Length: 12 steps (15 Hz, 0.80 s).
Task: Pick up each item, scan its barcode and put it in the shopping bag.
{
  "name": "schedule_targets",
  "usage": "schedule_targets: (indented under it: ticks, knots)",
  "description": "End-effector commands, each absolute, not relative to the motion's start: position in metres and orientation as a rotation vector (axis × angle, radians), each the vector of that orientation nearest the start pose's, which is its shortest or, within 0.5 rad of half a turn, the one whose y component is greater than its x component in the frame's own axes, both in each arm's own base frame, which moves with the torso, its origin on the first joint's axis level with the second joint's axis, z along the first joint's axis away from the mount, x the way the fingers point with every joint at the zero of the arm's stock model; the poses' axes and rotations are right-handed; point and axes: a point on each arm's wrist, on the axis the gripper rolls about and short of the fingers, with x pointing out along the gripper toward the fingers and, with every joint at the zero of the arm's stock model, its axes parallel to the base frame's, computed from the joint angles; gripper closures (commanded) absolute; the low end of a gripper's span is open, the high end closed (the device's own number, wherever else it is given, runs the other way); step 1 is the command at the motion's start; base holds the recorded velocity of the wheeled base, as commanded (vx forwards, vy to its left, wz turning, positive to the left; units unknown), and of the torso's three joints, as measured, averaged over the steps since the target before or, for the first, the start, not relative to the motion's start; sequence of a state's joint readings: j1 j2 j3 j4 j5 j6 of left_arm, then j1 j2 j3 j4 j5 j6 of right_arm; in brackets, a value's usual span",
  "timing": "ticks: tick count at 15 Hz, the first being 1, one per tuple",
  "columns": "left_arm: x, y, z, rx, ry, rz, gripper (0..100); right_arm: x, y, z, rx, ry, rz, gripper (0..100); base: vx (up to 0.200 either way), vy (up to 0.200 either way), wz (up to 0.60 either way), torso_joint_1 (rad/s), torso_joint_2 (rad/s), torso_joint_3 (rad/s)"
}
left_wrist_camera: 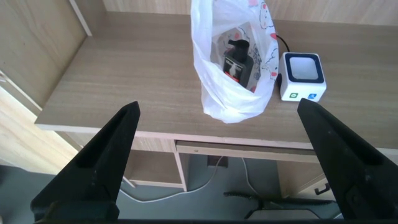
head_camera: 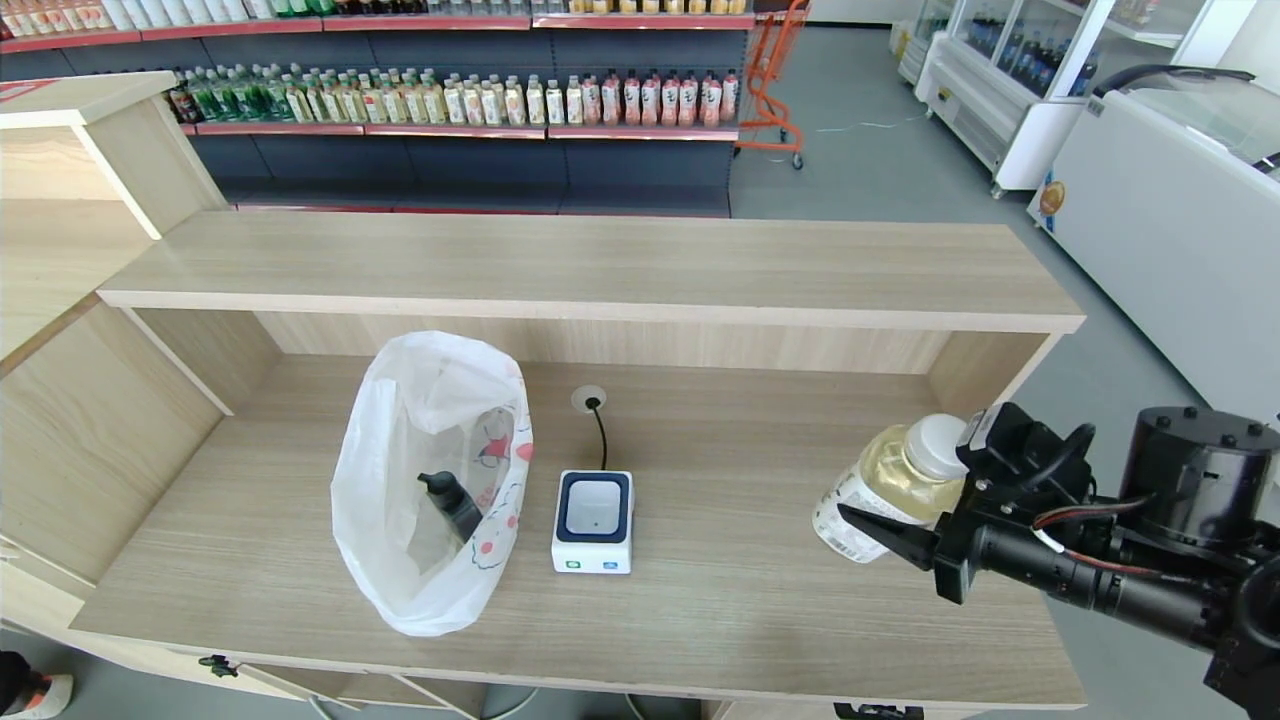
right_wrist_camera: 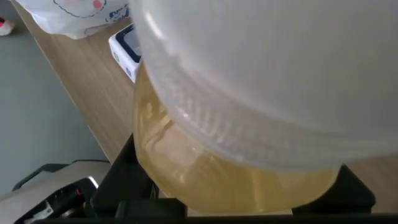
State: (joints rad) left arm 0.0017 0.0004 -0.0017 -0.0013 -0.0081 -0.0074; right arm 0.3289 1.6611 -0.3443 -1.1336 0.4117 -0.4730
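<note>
One white shopping bag point(head_camera: 430, 480) stood on the bench point(head_camera: 740, 560), just left of the single barcode scanner point(head_camera: 593, 520). One black pump bottle point(head_camera: 452, 503) sat inside the bag. One drink bottle point(head_camera: 893, 468), yellowish with a white cap, hung tilted above the bench, well to the scanner's right, pinched between the right gripper's point(head_camera: 920, 500) black fingers. The left gripper point(left_wrist_camera: 214, 162) was spread wide, holding nothing, off the bench edge on the robot's side of the scanner. The left wrist view caught the pump bottle's red-and-white label; the right wrist view caught the cap's ribbed rim.
</note>
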Motion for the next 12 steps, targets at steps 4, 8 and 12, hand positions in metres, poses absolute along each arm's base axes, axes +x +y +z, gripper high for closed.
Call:
schedule_targets:
  ticks: [4,8,12]
  knots:
    - [-0.023,0.0,0.076,-0.008,-0.003,-0.008,0,0.236,0.089,0.122,-0.581,-0.128,0.838,100,0.0,0.0,0.0,0.0,0.0,0.0]
    - [-0.023,0.0,0.076,-0.008,-0.003,-0.005,0,0.235,0.08,0.123,-0.749,-0.213,0.827,100,0.0,0.0,0.0,0.0,0.0,0.0]
    - [-0.023,0.0,0.076,-0.006,-0.003,-0.006,0,0.234,0.076,0.128,-0.837,-0.27,0.812,100,0.0,0.0,0.0,0.0,0.0,0.0]
